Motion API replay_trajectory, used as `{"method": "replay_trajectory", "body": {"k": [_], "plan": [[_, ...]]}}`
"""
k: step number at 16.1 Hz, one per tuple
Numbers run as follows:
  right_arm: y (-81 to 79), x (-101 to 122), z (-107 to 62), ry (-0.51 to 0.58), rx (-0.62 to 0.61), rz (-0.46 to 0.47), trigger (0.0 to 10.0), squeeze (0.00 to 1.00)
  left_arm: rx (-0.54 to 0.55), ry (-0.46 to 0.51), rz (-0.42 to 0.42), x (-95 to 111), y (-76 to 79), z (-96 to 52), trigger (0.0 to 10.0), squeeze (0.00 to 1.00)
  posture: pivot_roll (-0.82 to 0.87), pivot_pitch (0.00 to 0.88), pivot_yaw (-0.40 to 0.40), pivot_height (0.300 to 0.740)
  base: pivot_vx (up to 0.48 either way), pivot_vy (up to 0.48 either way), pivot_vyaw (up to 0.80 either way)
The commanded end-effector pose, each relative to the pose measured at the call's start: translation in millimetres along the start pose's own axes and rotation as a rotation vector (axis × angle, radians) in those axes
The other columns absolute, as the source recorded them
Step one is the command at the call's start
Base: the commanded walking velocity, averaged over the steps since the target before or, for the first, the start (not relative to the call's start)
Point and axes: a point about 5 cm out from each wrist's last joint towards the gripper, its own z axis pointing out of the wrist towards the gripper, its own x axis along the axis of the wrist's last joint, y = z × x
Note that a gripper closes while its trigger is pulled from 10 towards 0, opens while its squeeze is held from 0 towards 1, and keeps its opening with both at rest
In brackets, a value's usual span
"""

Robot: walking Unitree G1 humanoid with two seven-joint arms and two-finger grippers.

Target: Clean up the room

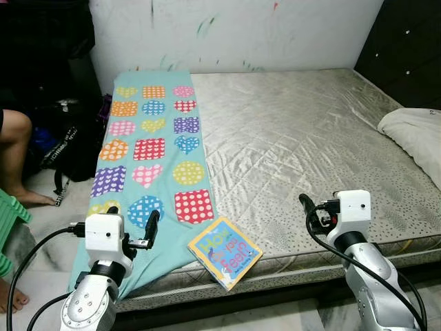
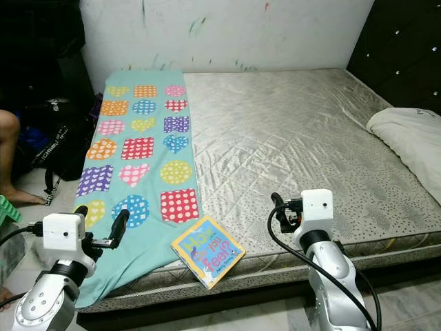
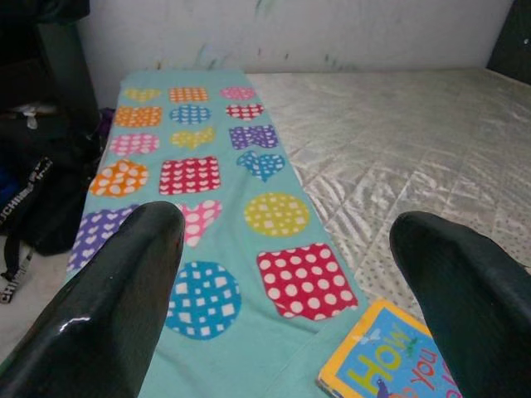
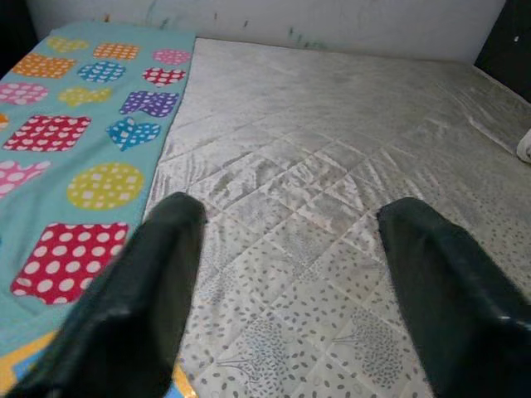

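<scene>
I see a square board book [image 1: 224, 252] lying flat at the near edge of the mattress [image 1: 310, 138], one corner poking past the edge; its glossy cover is blue with a yellow border and bright lettering that reads "How do you feel?". Just beside it, partly under its left corner, runs a long teal blanket [image 1: 155, 148] of soft cloth patched with dotted hearts, circles and squares. The mattress is bare, silvery quilted fabric with a diamond stitch. My left gripper [image 1: 132, 224] hovers over the blanket's near end, fingers spread wide and empty. My right gripper [image 4: 290, 274] hangs above the mattress edge right of the book, fingers wide apart too. A white pillow [image 1: 415, 134] sits at far right, a black bag [image 1: 65, 141] on the floor left.
</scene>
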Motion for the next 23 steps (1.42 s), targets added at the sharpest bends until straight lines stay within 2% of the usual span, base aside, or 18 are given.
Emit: {"method": "replay_trajectory", "body": {"k": [1,3,13,14,15,20,21,23], "plan": [[-1.5,5.5,1.0,0.027,0.013,0.019,10.0,1.0,0.002,-0.005,0.004,-0.6,0.2,1.2,10.0,0.0,-0.08,0.0,-0.045,0.74,0.0,0.0,0.0],[-2.4,3.7,0.3,0.017,0.012,0.049,10.0,1.0,0.002,-0.004,0.005,-0.6,0.2,1.5,10.0,0.0,-0.08,0.0,-0.043,0.74,0.0,0.0,0.0],[-1.0,1.3,-1.6,-0.008,-0.012,0.059,10.0,1.0,-0.004,-0.006,0.005,-0.5,1.2,0.9,10.0,0.0,-0.08,0.0,-0.041,0.74,0.0,0.0,0.0],[-1.6,-0.6,-1.5,-0.03,0.0,0.058,10.0,0.78,0.002,-0.008,-0.003,-0.7,1.2,1.1,10.0,0.0,-0.08,0.0,-0.041,0.74,0.0,0.0,0.0],[-2.9,-2.3,-1.6,-0.043,0.02,0.053,10.0,0.0,0.011,-0.011,-0.015,-0.8,1.1,1.2,10.0,0.0,-0.08,0.0,-0.042,0.74,0.0,0.0,0.0],[-1.8,-6.3,-1.4,-0.086,0.006,0.062,10.0,0.0,0.011,-0.02,-0.033,-2.0,1.5,1.5,10.0,0.0,-0.09,0.0,-0.043,0.74,0.0,0.0,0.0],[0.6,-5.4,-0.6,-0.089,-0.028,0.037,10.0,0.0,0.013,-0.022,-0.037,-2.5,1.8,1.5,10.0,0.0,-0.09,0.0,-0.045,0.74,0.0,0.0,0.0],[-0.1,-3.9,3.4,-0.069,-0.002,-0.032,10.0,0.0,0.015,-0.025,-0.041,-3.1,1.8,2.7,10.0,0.0,-0.08,0.0,-0.048,0.74,0.0,0.0,0.0]]}}
